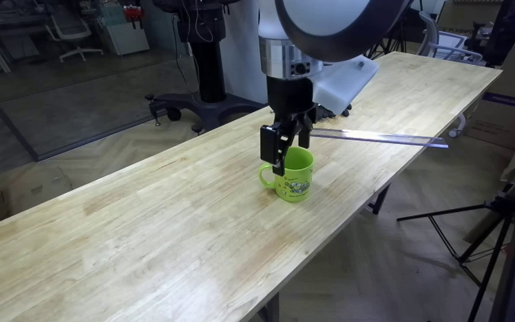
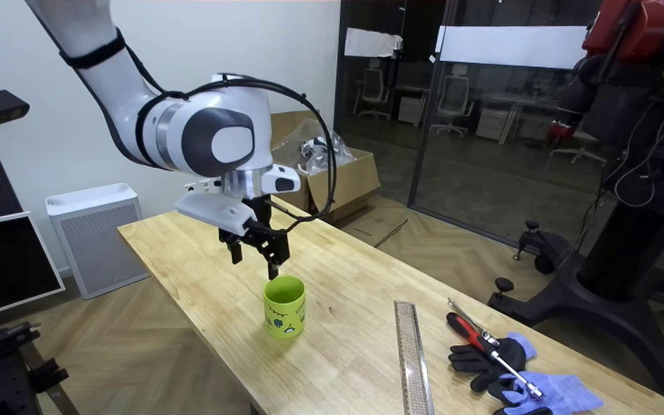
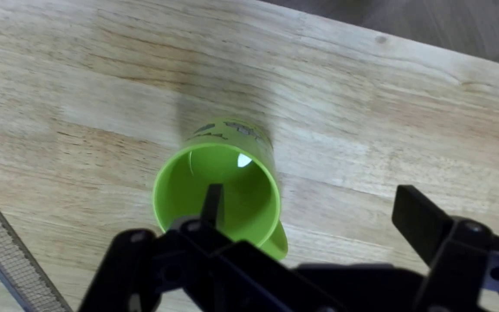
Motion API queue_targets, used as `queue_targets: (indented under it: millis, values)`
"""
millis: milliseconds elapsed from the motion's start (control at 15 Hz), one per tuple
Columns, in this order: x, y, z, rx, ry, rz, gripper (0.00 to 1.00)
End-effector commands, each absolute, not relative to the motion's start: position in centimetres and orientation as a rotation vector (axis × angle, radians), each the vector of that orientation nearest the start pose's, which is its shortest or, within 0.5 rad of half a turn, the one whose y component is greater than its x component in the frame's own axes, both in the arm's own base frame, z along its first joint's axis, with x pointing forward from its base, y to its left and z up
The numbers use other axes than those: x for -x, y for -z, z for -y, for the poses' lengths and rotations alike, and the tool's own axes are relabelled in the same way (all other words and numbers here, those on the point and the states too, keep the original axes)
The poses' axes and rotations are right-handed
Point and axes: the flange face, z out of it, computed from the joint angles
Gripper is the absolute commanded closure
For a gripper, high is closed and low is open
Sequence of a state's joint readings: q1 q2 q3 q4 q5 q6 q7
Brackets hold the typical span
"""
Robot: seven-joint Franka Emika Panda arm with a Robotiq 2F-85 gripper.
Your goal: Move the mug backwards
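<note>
The lime-green mug [image 1: 295, 187] stands upright on the wooden table, with dark print on its wall. It also shows in an exterior view [image 2: 285, 317] and in the wrist view [image 3: 241, 173]. Its handle [image 1: 264, 177] points away from the ruler side; it is hidden in an exterior view and partly seen in the wrist view. My gripper [image 1: 291, 154] is open and empty, at about rim height or slightly above, offset to the handle side [image 2: 254, 265]. In the wrist view, the jaws [image 3: 310, 190] have one finger over the mug's opening and one over bare table. Contact cannot be told.
A flat ruler-like strip [image 2: 414, 357] lies on the table [image 2: 343, 300] beside the mug; it shows in the wrist view [image 3: 13, 255]. Gloves [image 2: 557, 392] and a red-handled tool [image 2: 470, 331] lie farther along. The table's long edge [image 1: 329, 243] runs near the mug.
</note>
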State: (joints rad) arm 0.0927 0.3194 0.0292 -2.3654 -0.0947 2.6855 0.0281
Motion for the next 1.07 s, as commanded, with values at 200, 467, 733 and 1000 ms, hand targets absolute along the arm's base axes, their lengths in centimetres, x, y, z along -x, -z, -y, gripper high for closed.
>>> queue_targets:
  millis: [200, 467, 733, 1000]
  values:
    - [-53.3, -16.8, -4.1, 3.103, -0.103, 0.547, 0.0]
    - [-54.4, -15.0, -3.4, 3.087, -0.181, 0.576, 0.0]
    - [-55.1, -13.6, -4.1, 3.118, -0.219, 0.521, 0.25]
    - [-55.9, -13.2, -4.6, 3.135, -0.221, 0.446, 0.47]
